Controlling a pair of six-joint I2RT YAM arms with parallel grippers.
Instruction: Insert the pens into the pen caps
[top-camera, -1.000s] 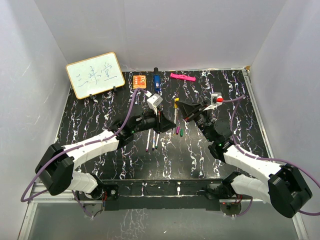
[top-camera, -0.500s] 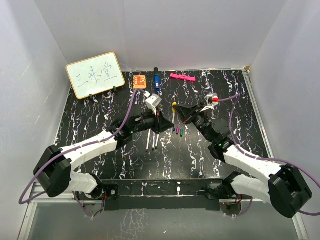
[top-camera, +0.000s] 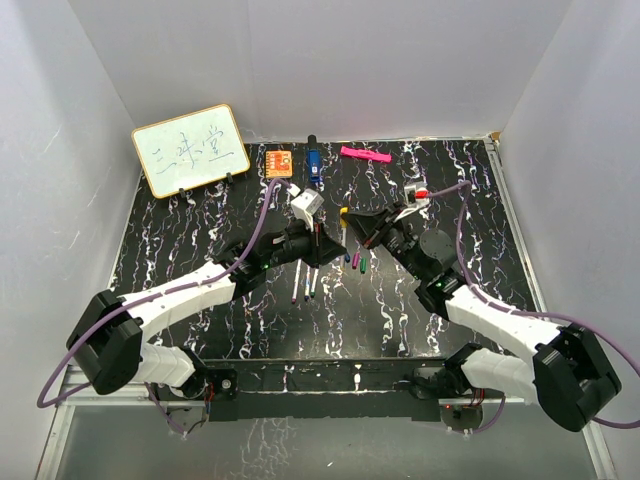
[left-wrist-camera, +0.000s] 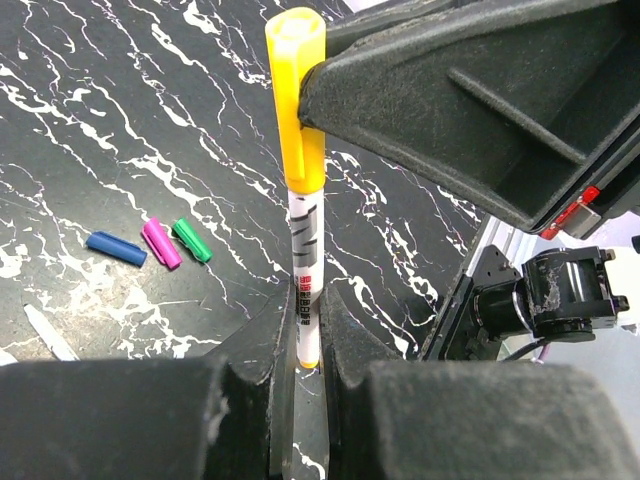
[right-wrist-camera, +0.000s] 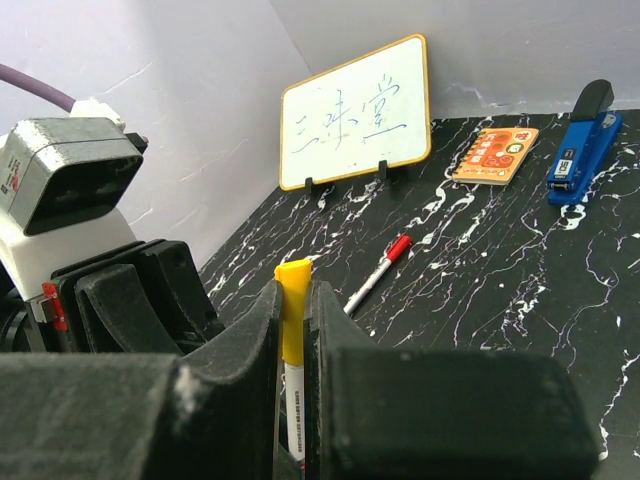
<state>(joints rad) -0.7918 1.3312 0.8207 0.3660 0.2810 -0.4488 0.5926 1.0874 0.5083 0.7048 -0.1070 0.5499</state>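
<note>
The white pen (left-wrist-camera: 304, 270) is poking into its yellow cap (left-wrist-camera: 296, 100). The left jaws are squeezing the pen, the right jaws the cap.

Meeting tip to tip at yellow-capped pen (top-camera: 343, 213) mid-bench: left gripper (top-camera: 335, 238), right gripper (top-camera: 358, 225).
Lying just toward near edge: three loose pens (top-camera: 297, 285), small caps (top-camera: 348, 259); propped at far-left corner: whiteboard (top-camera: 190, 150).

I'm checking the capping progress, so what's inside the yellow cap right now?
The upper end of the white pen enters the yellow cap; its tip is covered, so seating depth can't be seen. The right hand pinches the cap, the left hand the barrel.
</note>
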